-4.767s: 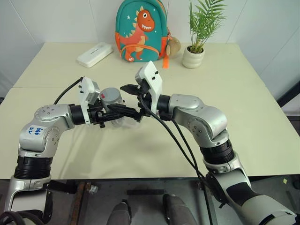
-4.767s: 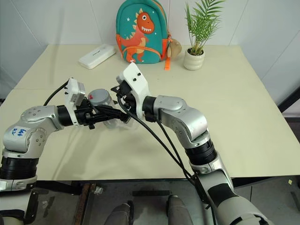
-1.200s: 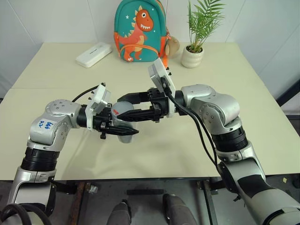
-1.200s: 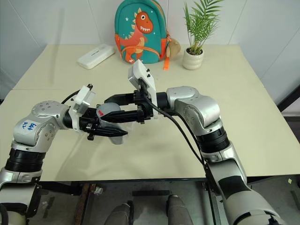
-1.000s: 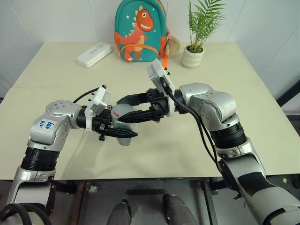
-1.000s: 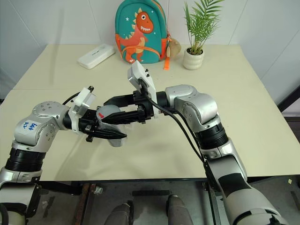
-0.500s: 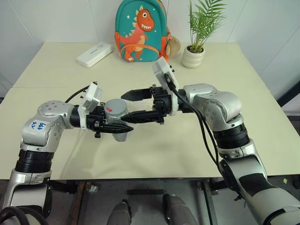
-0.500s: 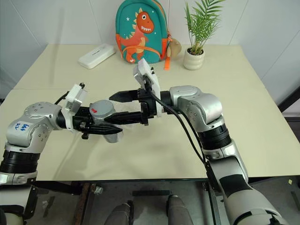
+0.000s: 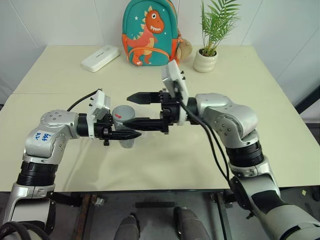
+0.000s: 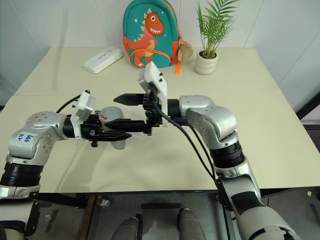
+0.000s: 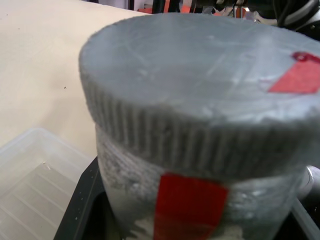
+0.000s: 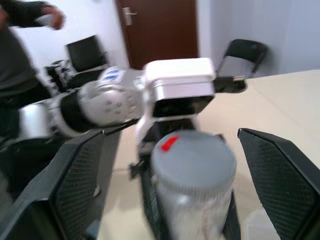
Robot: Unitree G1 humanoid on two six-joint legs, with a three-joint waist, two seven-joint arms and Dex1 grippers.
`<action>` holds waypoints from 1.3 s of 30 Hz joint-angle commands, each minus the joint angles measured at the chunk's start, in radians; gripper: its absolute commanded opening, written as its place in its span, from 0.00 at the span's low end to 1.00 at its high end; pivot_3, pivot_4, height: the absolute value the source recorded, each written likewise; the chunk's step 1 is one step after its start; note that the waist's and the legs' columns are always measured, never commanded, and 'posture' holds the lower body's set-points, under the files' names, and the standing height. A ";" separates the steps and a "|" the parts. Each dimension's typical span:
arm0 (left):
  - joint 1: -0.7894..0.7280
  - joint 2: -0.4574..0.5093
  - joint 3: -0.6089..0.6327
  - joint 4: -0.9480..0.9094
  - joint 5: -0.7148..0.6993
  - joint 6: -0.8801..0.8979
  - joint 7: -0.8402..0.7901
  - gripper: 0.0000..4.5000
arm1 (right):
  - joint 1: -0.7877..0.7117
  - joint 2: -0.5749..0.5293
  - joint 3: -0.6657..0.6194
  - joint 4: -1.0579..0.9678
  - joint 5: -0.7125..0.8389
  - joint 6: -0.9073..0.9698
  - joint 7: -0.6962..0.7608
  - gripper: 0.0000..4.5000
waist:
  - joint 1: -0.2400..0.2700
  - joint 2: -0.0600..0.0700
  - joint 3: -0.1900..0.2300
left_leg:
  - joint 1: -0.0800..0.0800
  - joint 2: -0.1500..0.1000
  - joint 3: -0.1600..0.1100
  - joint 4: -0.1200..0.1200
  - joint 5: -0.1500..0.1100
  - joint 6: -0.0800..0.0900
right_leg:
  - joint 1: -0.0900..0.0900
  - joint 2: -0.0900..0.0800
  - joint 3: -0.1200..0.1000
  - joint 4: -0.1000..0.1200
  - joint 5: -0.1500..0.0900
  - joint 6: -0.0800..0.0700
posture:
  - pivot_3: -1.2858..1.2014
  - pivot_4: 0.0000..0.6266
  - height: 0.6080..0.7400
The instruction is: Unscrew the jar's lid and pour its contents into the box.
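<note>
Holding steady: the step in hand looks like getting a new hold on the lid, so the jar must not wobble.
Table [image 9: 280,125]: big, pale, and under everything.
Backpack [image 9: 150,32]: teal with a dinosaur, at the far edge, well apart from the work.
Plant [image 9: 207,52]: in a white pot, far and to the right of the backpack.
White case [image 9: 101,57]: at the far left; it is not the box.
Right gripper [image 9: 134,109]: its fingers are spread wide, one on the far side of the jar top and one on the near side, not touching it.
Left gripper [image 9: 125,134]: pinching the jar low down, fingers pressed tight on it.
Box [image 11: 30,180]: clear plastic, on the table just under the jar.
Jar [image 9: 125,124]: grey with a red stripe, held upright above the table, near the middle left.
Lid [image 10: 112,114]: still on the jar, with ridges round its edge and a bit of red tape on top.
Contents: I cannot see them inside.
How to do it well: I think the right fingers should line up on the ridged edge, squeeze firmly, then twist while the left one holds tight.
</note>
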 commanded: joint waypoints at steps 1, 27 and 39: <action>-0.011 -0.007 0.010 -0.042 -0.017 0.001 0.007 0.44 | -0.009 0.031 0.018 -0.013 -0.030 -0.021 -0.051 0.99 | 0.002 0.000 0.000 | 0.000 0.000 0.000 0.000 0.000 0.000 | 0.000 0.000 0.000 0.000 0.000 0.000 | 0.52 0.24 1.00; 0.002 -0.012 0.032 -0.064 -0.031 0.011 0.019 0.44 | -0.022 -0.151 -0.120 0.152 0.011 -0.106 0.087 0.99 | 0.003 0.000 0.000 | 0.000 0.000 0.000 0.000 0.000 0.000 | 0.000 0.000 0.000 -0.001 0.000 0.000 | 0.52 0.24 1.00; 0.005 0.004 0.038 -0.039 -0.019 0.001 0.006 0.44 | 0.036 -0.202 -0.148 0.034 0.099 -0.033 0.155 0.99 | -0.001 0.002 0.001 | 0.000 0.000 0.000 0.000 0.000 0.000 | 0.000 0.001 0.000 0.000 0.000 0.000 | 0.52 0.24 1.00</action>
